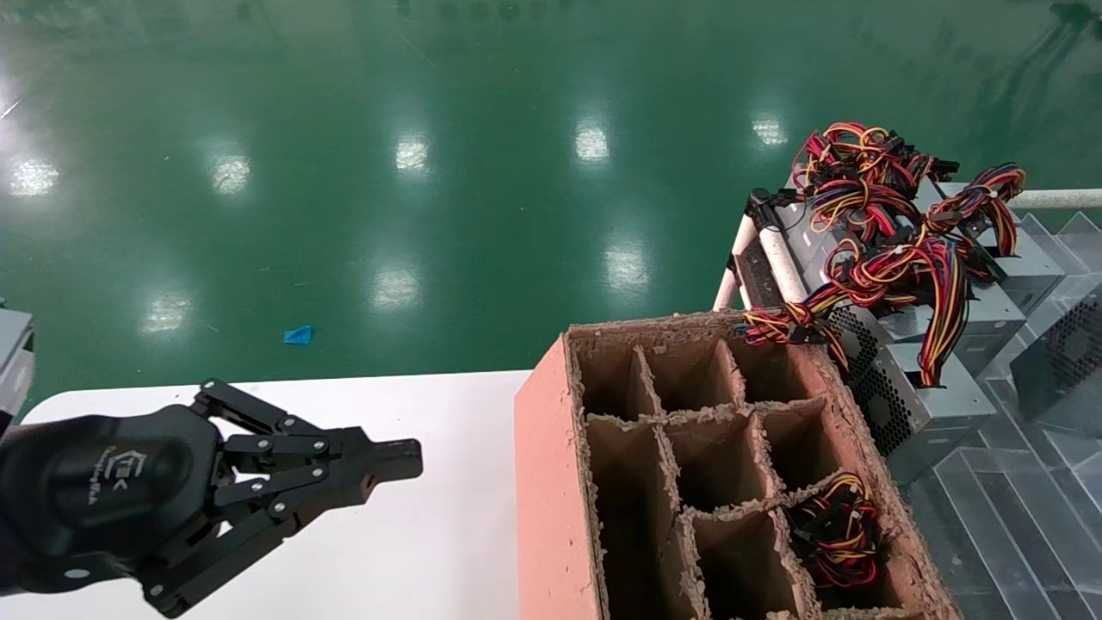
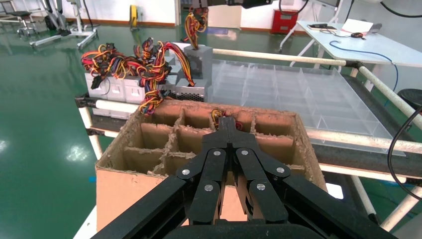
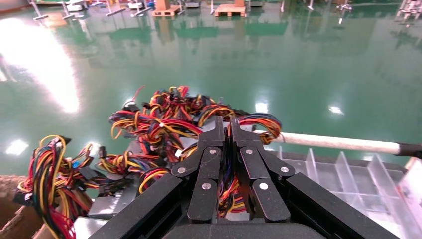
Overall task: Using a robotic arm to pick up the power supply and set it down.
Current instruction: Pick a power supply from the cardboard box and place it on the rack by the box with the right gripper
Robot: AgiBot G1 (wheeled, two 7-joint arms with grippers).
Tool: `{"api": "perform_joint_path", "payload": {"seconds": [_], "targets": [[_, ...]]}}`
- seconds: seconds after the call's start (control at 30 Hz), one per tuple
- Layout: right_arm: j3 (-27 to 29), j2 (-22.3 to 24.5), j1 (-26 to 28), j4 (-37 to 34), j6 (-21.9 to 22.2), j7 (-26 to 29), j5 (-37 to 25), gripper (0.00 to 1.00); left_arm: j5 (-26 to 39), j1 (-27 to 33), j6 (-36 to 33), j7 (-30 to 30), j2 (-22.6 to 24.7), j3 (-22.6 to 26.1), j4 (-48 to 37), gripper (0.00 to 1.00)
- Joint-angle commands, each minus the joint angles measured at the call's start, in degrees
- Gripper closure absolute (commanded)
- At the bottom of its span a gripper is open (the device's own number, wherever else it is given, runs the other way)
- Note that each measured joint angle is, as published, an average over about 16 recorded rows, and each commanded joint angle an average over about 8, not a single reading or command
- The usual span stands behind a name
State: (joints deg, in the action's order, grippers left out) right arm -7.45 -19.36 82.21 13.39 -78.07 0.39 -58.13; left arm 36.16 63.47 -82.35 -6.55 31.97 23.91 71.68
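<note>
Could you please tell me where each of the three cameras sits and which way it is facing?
Head view: high on the robot, looking down at the white table, cardboard box and left gripper.
Left wrist view: behind the shut left gripper, facing the cardboard box.
Right wrist view: behind the shut right gripper, facing the power supplies' wires.
Shared: head and left wrist views both show the box.

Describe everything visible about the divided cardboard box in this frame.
The cardboard box is reddish-brown outside, with raw, frayed brown dividers forming open-topped compartments. It stands upright on the white table, beside the rack of power supplies. One compartment on the rack side holds a wire bundle; the others in view look empty. Neither gripper touches it.
</note>
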Motion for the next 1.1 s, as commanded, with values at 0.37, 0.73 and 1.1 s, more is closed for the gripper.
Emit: {"api": "perform_joint_path", "payload": {"seconds": [0.37,0.73,1.1], "targets": [[-2.17,-3.74,4.11,-1.99,-2.04,-1.13,-2.81,1.00,0.00,0.00,0.00,0.00,0.00,0.00,0.00,1.00],[-2.93,-5.55,7.21,-4.51,-3.72,-2.03,-3.76,1.00,0.00,0.00,0.00,0.00,0.00,0.00,0.00,1.00],[-3.90,-5.56,9.35,-6.17,-4.79,-2.80,-5.20,1.00,0.00,0.00,0.00,0.00,0.00,0.00,0.00,1.00]]}}
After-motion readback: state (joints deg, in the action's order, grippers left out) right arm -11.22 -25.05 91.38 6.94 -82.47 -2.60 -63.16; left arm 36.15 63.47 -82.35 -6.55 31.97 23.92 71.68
